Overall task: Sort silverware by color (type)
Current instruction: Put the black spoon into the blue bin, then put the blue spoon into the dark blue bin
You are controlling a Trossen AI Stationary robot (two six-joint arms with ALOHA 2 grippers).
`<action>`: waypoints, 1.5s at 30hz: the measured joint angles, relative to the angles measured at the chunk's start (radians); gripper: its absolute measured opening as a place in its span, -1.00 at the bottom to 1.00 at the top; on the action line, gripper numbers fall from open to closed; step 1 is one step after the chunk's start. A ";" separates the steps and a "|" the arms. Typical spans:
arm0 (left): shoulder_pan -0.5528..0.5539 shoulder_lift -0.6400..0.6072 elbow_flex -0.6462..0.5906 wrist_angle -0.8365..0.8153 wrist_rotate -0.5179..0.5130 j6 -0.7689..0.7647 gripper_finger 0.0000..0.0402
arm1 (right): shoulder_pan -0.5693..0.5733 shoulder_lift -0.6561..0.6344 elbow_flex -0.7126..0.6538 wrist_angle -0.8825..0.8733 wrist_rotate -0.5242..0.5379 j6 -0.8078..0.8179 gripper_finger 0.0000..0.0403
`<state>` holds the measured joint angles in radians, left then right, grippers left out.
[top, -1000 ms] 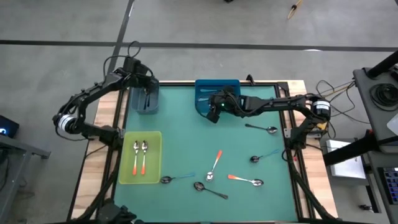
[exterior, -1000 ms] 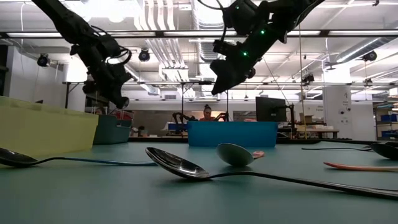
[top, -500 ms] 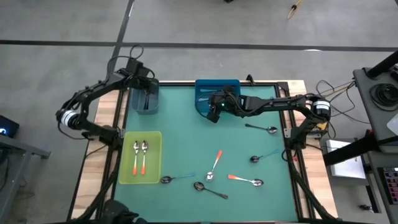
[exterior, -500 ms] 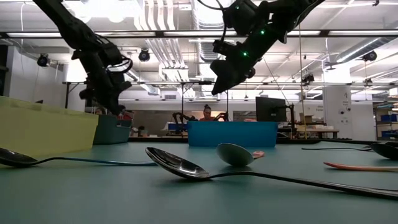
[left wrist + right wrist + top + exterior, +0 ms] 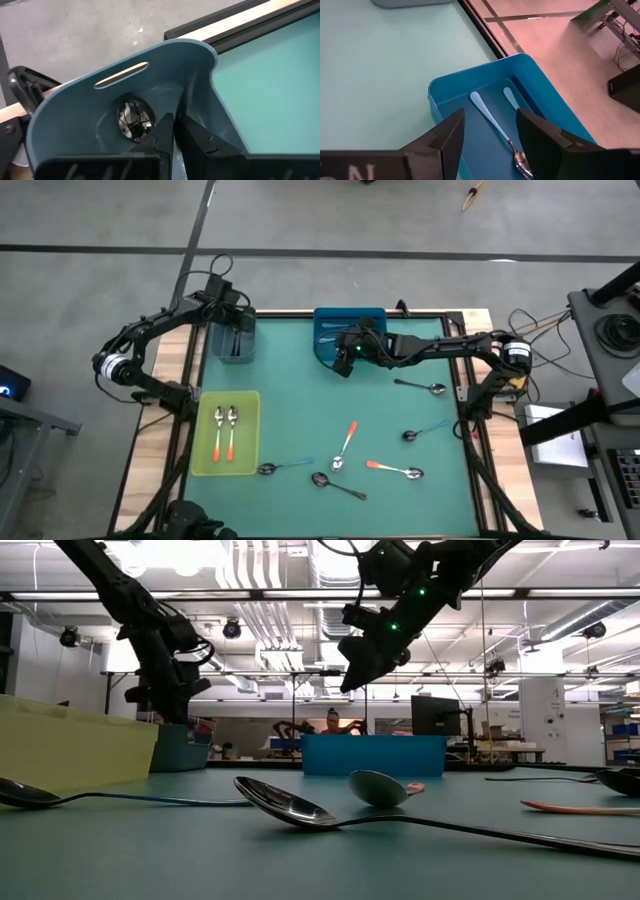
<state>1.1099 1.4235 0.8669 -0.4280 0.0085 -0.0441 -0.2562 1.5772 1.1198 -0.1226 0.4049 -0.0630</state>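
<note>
Left pincer (image 5: 172,131) shut inside grey-blue bin (image 5: 150,65), right pincer (image 5: 487,131) partly open

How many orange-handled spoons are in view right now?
4 clearly: two in the yellow-green tray at, two loose on the mat at and.
</note>
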 joint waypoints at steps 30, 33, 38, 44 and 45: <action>-0.311 -0.290 -0.126 0.191 0.002 -0.010 -0.99 | 0.005 0.001 -0.040 -0.058 -0.094 0.128 -0.15; -0.377 -0.359 -0.163 0.252 0.003 -0.010 -0.99 | 0.013 0.001 -0.040 -0.075 -0.195 0.137 -0.15; -0.458 -0.455 -0.220 0.331 0.003 -0.019 -0.99 | 0.042 0.001 -0.022 -0.083 -0.324 0.133 -0.15; -0.528 -0.541 -0.286 0.402 0.002 -0.063 -0.99 | 0.099 0.001 0.027 -0.091 -0.385 0.101 -0.15; -0.537 -0.551 -0.294 0.407 0.002 -0.070 -0.99 | 0.110 0.001 0.035 -0.097 -0.387 0.095 -0.15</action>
<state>0.5730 0.8725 0.5732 -0.0209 0.0101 -0.1139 -0.1466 1.5784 1.1547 -0.2197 0.0180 0.0320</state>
